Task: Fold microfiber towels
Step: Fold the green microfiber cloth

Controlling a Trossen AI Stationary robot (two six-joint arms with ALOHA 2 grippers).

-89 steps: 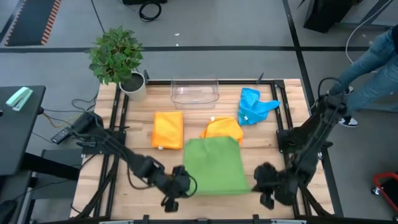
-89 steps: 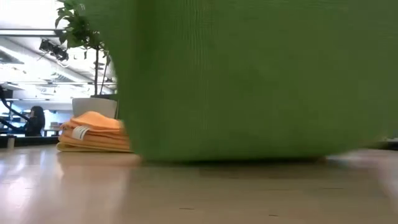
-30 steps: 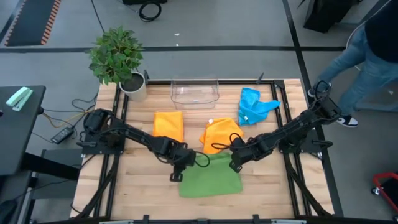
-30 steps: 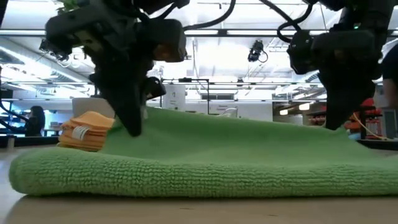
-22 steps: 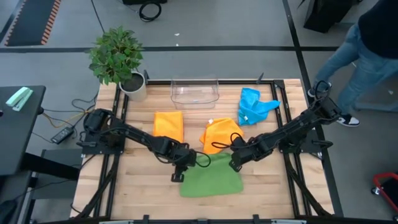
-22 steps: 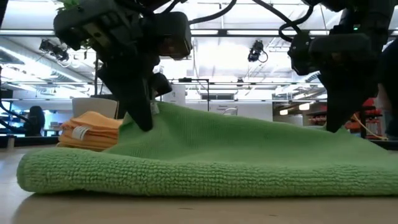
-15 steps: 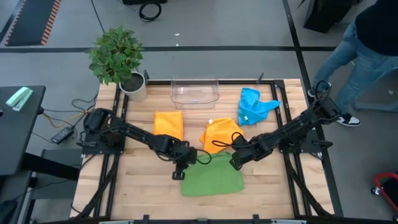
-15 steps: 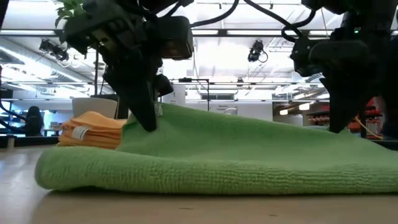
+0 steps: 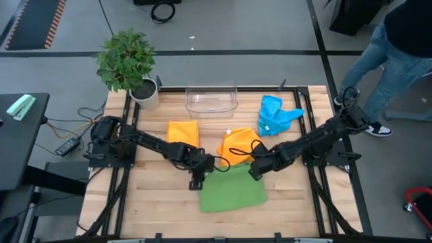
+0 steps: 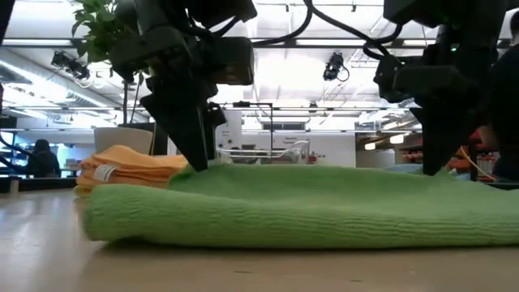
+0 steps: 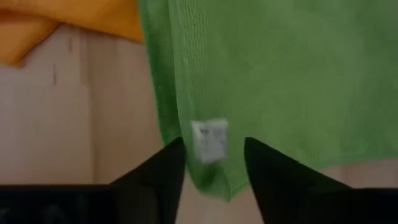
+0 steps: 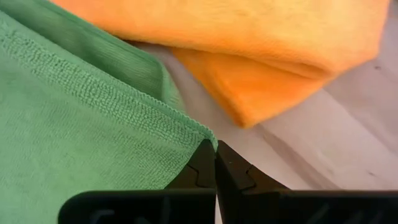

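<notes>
The green towel (image 9: 233,192) lies folded over on the wooden table (image 9: 148,202), near the front middle. My left gripper (image 11: 212,144) stands open over its far left corner, a finger on either side of the corner's white tag (image 11: 209,140); I cannot tell whether it touches. My right gripper (image 12: 216,148) is shut on the towel's far right corner. Behind lie a folded orange towel (image 9: 182,137), a crumpled orange towel (image 9: 241,145) and a blue towel (image 9: 275,115). My right gripper pinches the green towel's far right corner (image 12: 205,134) between the tips of its two fingers, coming steeply from above. The hemmed edge of the top layer runs into the fingertips; how many layers are caught I cannot tell. The towel's far edge is raised off the table.
A clear plastic bin (image 9: 211,100) stands at the far middle and a potted plant (image 9: 128,64) at the far left corner. Bare wood lies left (image 9: 155,192) and right (image 9: 290,196) of the green towel. A person (image 9: 398,47) stands beyond the table's right side.
Both grippers have carried the green towel's far edge a little toward the table's right, and the whole towel has slid that way. The far left corner, held raised by my left gripper before, is still raised above the lower layer.
</notes>
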